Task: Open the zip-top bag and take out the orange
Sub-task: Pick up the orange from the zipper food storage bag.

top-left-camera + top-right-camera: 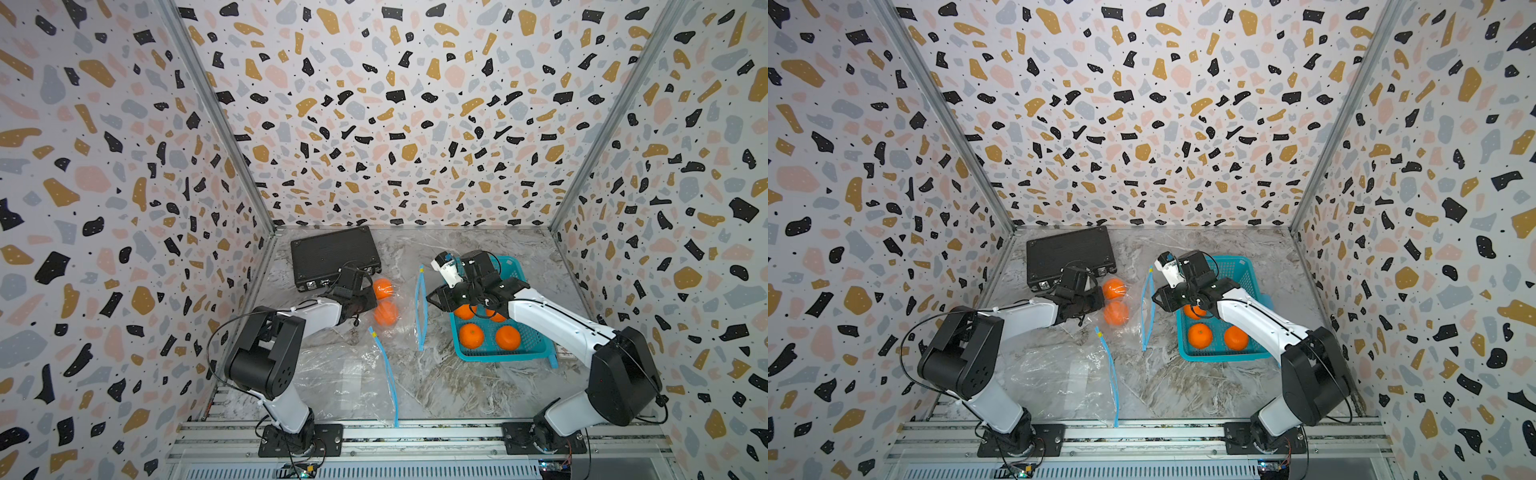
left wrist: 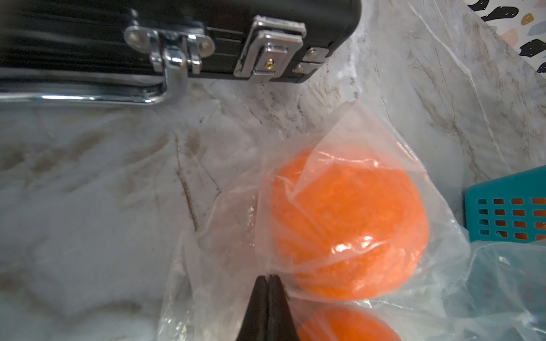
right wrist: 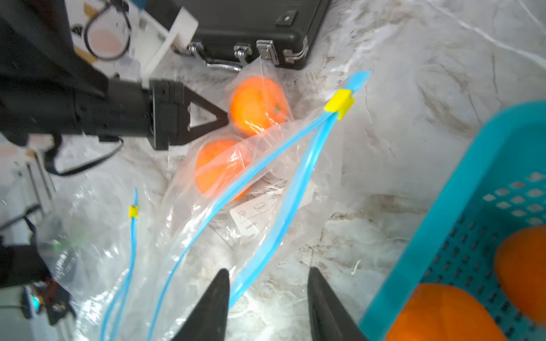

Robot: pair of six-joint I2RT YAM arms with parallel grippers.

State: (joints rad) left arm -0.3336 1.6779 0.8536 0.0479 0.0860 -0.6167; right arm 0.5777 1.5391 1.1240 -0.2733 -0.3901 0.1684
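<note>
Oranges (image 3: 258, 104), two of them, are still inside the clear zip-top bag (image 1: 405, 322) in the middle of the desk (image 1: 457, 386). The bag's blue zip (image 3: 298, 183) looks pulled apart, with the yellow slider (image 3: 339, 103) at one end, so I think the opening part is done. Taking an orange out is what is left. The left gripper (image 2: 268, 279) is squeezed tight on the thin plastic at the end far from the zip, right beside one orange. The right gripper (image 3: 269, 270) has its jaws apart and holds nothing; they are above the desk, just right of the blue zip. It likely has to reach in through the mouth next, and the floppy plastic could get in the way. A teal basket (image 1: 498, 356) with four more oranges (image 1: 471, 336) sits just beside the bag. A black case (image 1: 332, 253) with shiny latches is close behind the bag. Another bag (image 1: 340, 374), flat and empty, lies near the left arm
</note>
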